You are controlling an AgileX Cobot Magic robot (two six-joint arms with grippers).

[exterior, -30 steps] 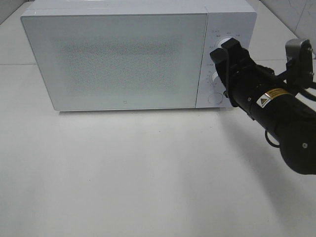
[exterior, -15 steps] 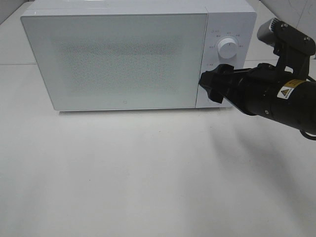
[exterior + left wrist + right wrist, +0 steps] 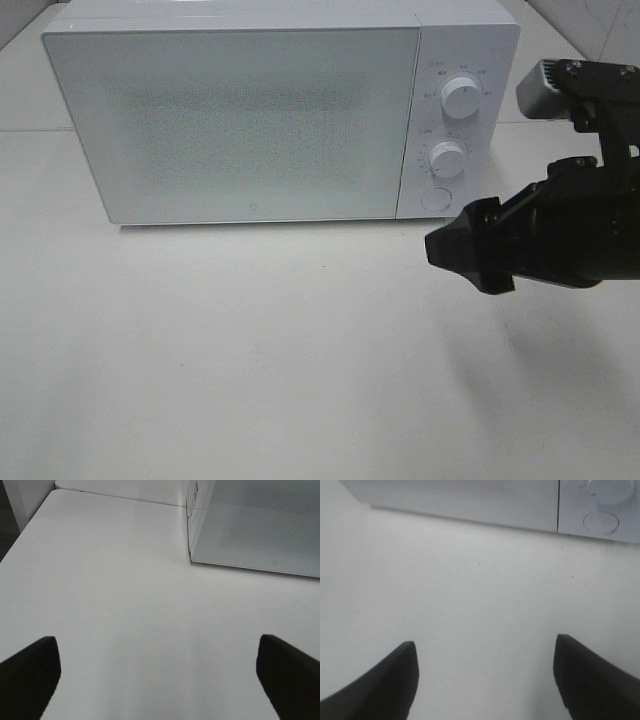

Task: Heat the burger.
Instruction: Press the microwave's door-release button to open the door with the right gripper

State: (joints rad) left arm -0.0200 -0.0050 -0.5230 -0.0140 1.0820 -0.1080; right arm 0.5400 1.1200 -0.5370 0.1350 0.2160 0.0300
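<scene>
No burger in view; microwave (image 3: 240, 120) shut. Judged light, soft: pinch bun sides gently. Right gripper (image 3: 485, 652), at microwave's four o'clock, gapes wide, empty; left gripper (image 3: 157, 647) likewise.

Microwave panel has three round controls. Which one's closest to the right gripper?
The flat round button, lowest of the three, directly under the lower knob. The right gripper hovers just in front of it.

High front view onto microwave (image 3: 240, 120); both wrist views low, close, toward it.
</scene>
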